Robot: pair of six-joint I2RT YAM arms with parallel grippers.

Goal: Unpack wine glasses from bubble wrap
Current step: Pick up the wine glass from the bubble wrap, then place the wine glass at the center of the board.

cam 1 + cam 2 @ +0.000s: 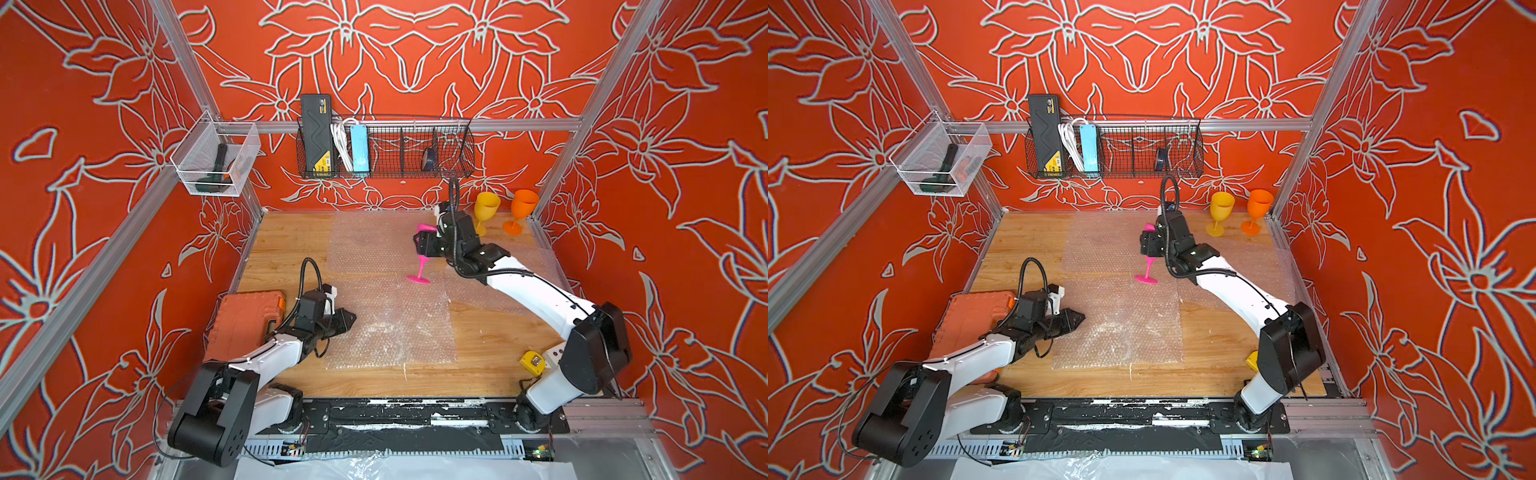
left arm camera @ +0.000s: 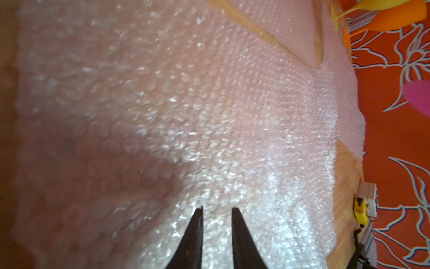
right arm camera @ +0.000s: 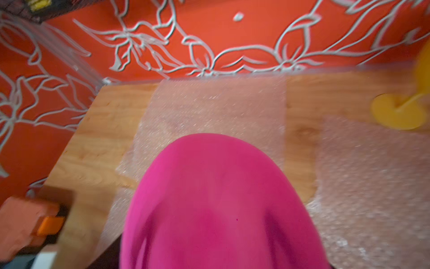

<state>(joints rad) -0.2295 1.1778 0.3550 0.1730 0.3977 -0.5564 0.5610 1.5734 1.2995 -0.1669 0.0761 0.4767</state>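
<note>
My right gripper [image 1: 424, 242] is shut on the bowl of the magenta-pink wine glass [image 1: 422, 266], which tilts with its foot low over the bubble wrap. The pink bowl [image 3: 221, 198] fills the right wrist view and hides the fingers. The yellow glass [image 1: 486, 205] and the orange glass [image 1: 523, 203] stand upright at the back right corner. Three flat bubble wrap sheets lie on the table: a far one [image 1: 365, 241], a near one [image 1: 395, 328] and a right one [image 1: 534, 270]. My left gripper [image 2: 217, 209] hovers at the near sheet's left edge, its jaws a narrow gap apart and holding nothing.
An orange tool case [image 1: 245, 320] lies at the table's left edge beside the left arm. A yellow tape measure [image 1: 533, 362] and a white box [image 1: 555, 355] sit by the right arm's base. A wire basket [image 1: 453, 162] and a mesh bin [image 1: 216, 162] hang on the walls.
</note>
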